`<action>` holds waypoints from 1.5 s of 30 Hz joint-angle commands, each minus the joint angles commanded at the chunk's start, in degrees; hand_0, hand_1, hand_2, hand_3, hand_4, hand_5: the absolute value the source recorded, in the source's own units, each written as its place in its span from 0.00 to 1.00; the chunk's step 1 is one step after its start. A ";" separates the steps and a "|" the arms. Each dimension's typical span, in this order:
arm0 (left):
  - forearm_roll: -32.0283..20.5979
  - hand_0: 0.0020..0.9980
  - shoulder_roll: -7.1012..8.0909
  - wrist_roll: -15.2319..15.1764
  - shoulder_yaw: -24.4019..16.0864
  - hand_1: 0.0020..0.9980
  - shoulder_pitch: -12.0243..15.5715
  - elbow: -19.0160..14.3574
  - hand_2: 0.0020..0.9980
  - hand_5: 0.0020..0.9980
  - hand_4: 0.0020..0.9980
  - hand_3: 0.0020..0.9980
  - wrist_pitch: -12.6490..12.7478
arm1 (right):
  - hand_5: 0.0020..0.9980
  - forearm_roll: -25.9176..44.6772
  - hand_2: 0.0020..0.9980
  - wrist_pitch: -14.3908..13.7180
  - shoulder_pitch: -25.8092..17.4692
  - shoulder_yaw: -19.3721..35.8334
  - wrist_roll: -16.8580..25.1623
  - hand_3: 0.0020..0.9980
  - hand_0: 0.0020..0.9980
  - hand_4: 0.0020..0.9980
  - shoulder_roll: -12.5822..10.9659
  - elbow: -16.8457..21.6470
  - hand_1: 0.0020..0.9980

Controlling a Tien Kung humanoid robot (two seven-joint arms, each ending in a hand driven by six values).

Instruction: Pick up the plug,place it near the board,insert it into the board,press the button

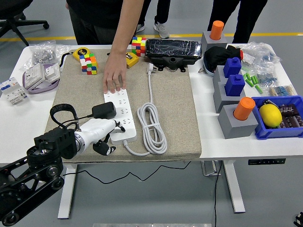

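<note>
left robot hand (pixel 102 130): fingers curled, on board (pixel 120 115) | plug (pixel 104 110): inserted | print: unreadable

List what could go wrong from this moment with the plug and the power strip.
1. The black plug sits at the left edge of the white power strip, not clearly seated; a push from the left hand could tip it.
2. A person's hand presses the strip's far end; letting go might allow the strip to slide.
3. The plug's looped black cord lies by the robot's wrist and could snag.
</note>
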 joint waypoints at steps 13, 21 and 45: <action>0.09 0.15 -0.39 -0.31 0.45 0.04 0.37 0.83 0.14 0.00 0.68 0.80 0.37 | 0.92 0.17 0.72 -0.02 0.19 -0.20 -0.04 0.75 0.78 1.00 -0.17 0.00 0.72; 0.25 0.15 -0.76 -0.74 0.47 0.04 0.34 1.44 0.14 0.00 0.68 0.79 0.92 | 0.92 0.15 0.72 0.08 0.23 -0.24 -0.01 0.75 0.78 1.00 -0.12 0.00 0.72; 2.41 0.15 -0.35 -0.05 -2.11 0.04 0.63 -2.98 0.14 0.00 0.68 0.79 0.03 | 0.92 0.08 0.72 -0.04 0.33 -0.14 -0.02 0.75 0.78 1.00 -0.14 0.00 0.72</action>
